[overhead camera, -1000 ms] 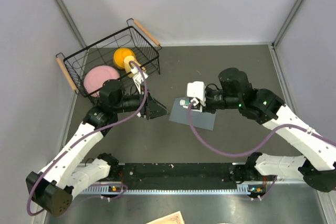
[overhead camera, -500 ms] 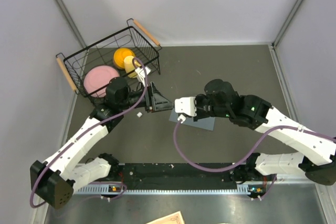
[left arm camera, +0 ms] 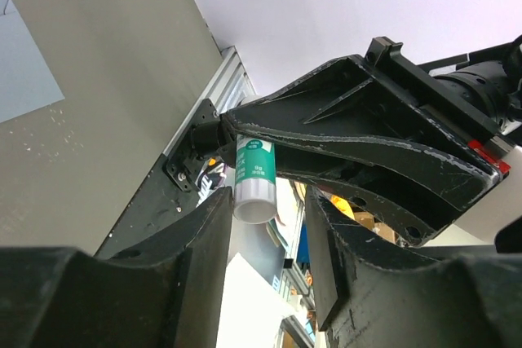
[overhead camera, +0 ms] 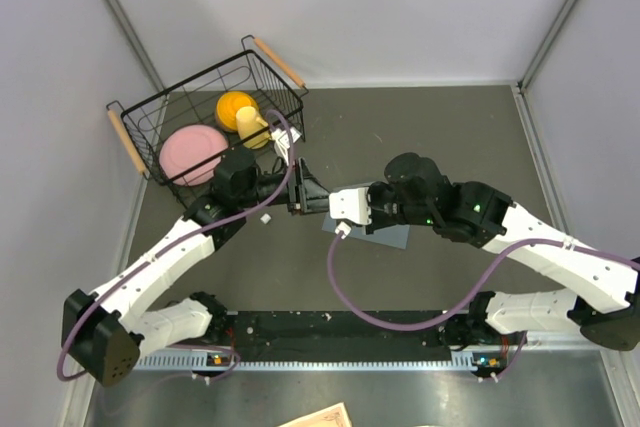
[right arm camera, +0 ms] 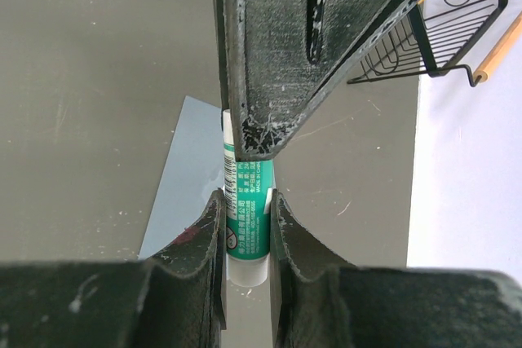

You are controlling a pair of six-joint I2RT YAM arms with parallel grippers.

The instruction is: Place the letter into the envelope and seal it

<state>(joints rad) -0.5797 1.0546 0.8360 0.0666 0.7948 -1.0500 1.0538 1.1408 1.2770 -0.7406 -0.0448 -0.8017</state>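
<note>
On the left, a wire basket (overhead camera: pixel 180 79) holds a pink plate (overhead camera: pixel 188 150) and a yellow object (overhead camera: pixel 236 107). Just right of it, the left claw (left arm camera: pixel 267 197) has its fingers spread around the white end of a green-and-white glue stick (left arm camera: pixel 254 170), with a gap showing on one side. The right claw (right arm camera: pixel 246 197) meets it tip to tip and pinches the stick's green middle, over the left end of the envelope (overhead camera: pixel 395 235), which lies flat on the table (overhead camera: pixel 450 137).

Dark grey table (overhead camera: pixel 450 137) carries a wire basket (overhead camera: pixel 125 142) at far-left corner, blue-grey envelope (overhead camera: pixel 392 237) approx. centre — small white bit (overhead camera: pixel 263 218) left of it.
</note>
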